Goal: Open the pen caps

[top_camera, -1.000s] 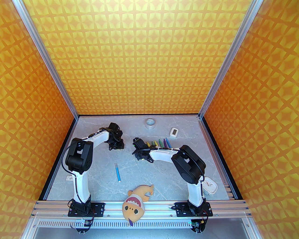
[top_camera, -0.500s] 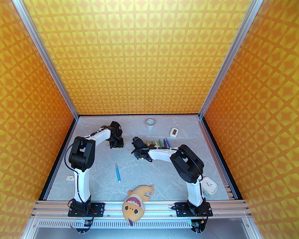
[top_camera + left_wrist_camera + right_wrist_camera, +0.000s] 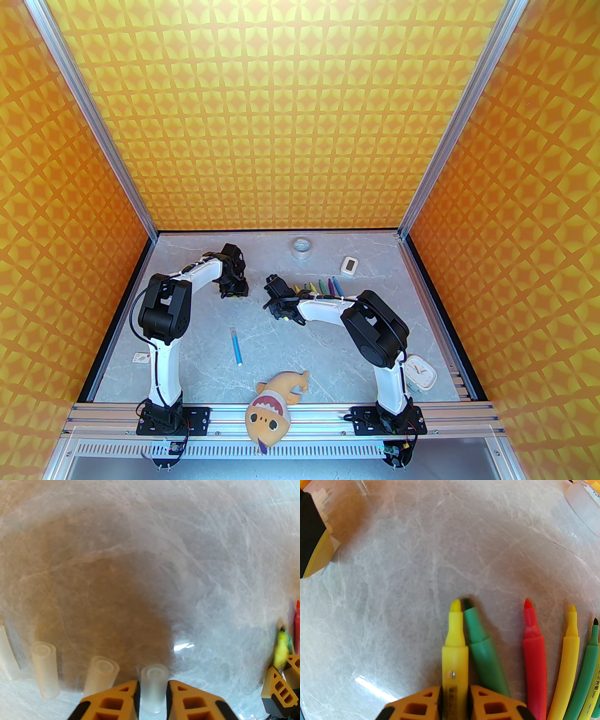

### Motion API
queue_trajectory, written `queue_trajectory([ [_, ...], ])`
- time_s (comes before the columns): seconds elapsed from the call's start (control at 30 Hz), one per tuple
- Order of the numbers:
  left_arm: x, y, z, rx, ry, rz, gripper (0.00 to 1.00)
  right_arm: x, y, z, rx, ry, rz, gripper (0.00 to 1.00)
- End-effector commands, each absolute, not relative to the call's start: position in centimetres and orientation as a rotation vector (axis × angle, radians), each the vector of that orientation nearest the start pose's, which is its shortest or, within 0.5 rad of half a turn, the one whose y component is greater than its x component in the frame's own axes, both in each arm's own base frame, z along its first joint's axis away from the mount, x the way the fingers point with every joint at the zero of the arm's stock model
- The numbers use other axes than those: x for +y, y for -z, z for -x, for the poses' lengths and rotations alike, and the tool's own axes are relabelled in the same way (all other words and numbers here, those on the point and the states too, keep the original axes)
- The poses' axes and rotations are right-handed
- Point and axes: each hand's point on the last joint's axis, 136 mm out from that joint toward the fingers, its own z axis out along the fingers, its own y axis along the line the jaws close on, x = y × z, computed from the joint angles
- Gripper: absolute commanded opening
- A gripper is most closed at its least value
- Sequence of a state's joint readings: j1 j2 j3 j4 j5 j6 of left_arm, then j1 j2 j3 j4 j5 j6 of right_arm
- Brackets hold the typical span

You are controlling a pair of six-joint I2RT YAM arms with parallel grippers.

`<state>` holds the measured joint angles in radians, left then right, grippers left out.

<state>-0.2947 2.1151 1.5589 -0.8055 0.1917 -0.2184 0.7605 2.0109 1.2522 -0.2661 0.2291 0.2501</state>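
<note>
Left of the marker row, our left gripper straddles one of the pen caps resting on the worktop; our right gripper straddles that row's end yellow marker. Whether either gripper squeezes, we cannot tell.

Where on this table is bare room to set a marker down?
Bare marble: between the slim blue pen and the right arm; right of the small white timer, toward the wall. Crowded: the row of uncapped coloured markers and the translucent whitish caps.

Orange-yellow patterned walls boxed in the left, right and far sides. The grey marbled tabletop looked pretty glossy.
</note>
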Motion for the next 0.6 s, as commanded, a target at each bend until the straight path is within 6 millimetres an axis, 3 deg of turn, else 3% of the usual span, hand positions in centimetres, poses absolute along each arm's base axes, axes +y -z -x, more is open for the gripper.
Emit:
queue_trajectory([
  [0.0, -16.4, -4.5, -41.9, 2.922, 0.354, -0.18, 0.27, 29.8, -2.0, -37.7, 2.493, -0.048, 0.58, 0.26],
  [0.2, -17.2, -8.3, -42.3, 2.815, 0.435, -0.2, 0.3, 30.0, -3.5, -37.9, 2.468, -0.069, 0.58, 0.28],
  [0.4, -17.3, -10.5, -40.6, 2.76, 0.49, -0.221, 0.37, 31.1, -6.4, -36.9, 2.436, -0.191, 0.621, 0.34],
  [0.57, -16.3, -10.5, -38.6, 2.743, 0.497, -0.19, 0.41, 32.2, -8.1, -35.1, 2.422, -0.317, 0.656, 0.4],
])
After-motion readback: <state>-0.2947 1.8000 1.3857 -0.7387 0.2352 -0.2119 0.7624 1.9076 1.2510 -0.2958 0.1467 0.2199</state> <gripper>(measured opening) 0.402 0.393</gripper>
